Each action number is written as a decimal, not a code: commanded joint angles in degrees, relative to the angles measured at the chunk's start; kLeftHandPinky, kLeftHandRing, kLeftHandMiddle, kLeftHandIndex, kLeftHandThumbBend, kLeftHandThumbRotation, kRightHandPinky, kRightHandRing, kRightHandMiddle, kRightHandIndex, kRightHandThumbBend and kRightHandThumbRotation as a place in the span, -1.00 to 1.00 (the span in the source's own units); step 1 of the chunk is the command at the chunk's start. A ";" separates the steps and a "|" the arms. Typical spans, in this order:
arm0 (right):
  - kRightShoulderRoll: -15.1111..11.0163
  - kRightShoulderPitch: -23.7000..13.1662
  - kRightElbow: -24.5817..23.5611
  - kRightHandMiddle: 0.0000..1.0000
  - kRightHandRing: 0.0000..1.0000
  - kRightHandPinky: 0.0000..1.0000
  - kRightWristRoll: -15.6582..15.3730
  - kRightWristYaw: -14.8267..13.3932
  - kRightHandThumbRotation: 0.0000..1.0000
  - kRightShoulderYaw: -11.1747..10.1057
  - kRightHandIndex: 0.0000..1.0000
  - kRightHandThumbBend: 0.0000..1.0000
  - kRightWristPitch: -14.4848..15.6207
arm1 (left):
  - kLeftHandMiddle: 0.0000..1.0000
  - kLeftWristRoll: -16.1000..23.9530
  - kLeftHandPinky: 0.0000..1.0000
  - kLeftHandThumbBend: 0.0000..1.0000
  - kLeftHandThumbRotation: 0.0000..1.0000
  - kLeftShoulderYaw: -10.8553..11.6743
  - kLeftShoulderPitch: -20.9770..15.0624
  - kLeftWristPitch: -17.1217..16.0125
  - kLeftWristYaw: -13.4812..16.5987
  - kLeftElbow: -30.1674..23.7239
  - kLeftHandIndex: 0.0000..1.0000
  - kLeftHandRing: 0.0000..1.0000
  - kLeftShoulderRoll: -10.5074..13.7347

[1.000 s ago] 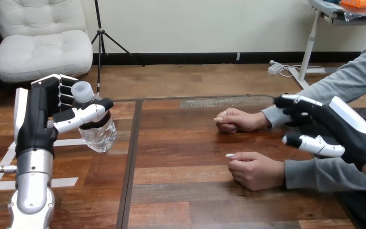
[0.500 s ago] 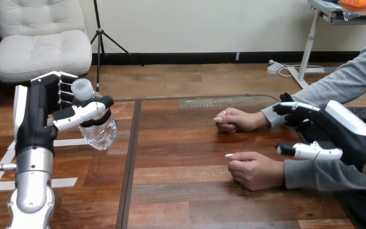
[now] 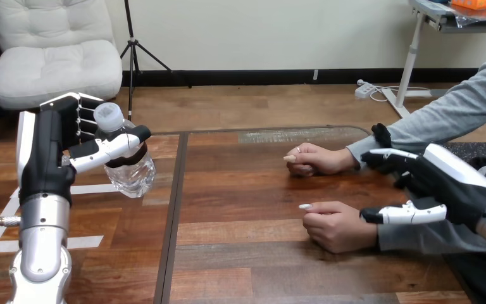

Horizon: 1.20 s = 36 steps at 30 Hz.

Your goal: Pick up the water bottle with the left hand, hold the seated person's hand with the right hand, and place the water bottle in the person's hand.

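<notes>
My left hand [image 3: 50, 152] is raised above the table's left part, its fingers and thumb curled round a clear water bottle [image 3: 130, 172] with a white cap. The bottle hangs tilted, clear of the wood. The person's two hands rest as loose fists on the table at the right: the near hand [image 3: 338, 226] and the far hand [image 3: 316, 159]. My right hand [image 3: 446, 180] hovers open over the person's grey sleeves, its thumb beside the near hand's wrist and its fingers reaching toward the far wrist. I see no finger curled round either wrist.
The wooden table [image 3: 247, 266] has a dark seam [image 3: 174, 215] running front to back. White tape strips [image 3: 85, 242] lie on its left part, under my left arm. The person's forearms cross the right edge.
My right hand has sunk and shifted left, so its thumb now sits beside the near wrist. My left hand and the bottle have hardly moved.
</notes>
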 commanded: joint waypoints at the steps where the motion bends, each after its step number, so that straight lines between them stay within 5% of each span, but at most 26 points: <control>1: -2.29 -3.36 -3.79 0.74 0.70 0.43 -0.01 0.24 0.15 0.77 0.74 1.00 0.48 | -0.18 -0.88 -0.33 0.50 -1.00 1.00 -2.51 -1.19 -0.18 -3.83 -0.20 -0.24 0.02; 36: -4.45 -9.62 4.64 0.72 0.70 0.52 -8.06 -1.13 -0.32 8.69 0.72 1.00 -0.62 | -0.19 -2.39 -0.34 0.48 -1.00 1.52 -2.06 0.37 -0.92 -4.99 -0.20 -0.24 -0.56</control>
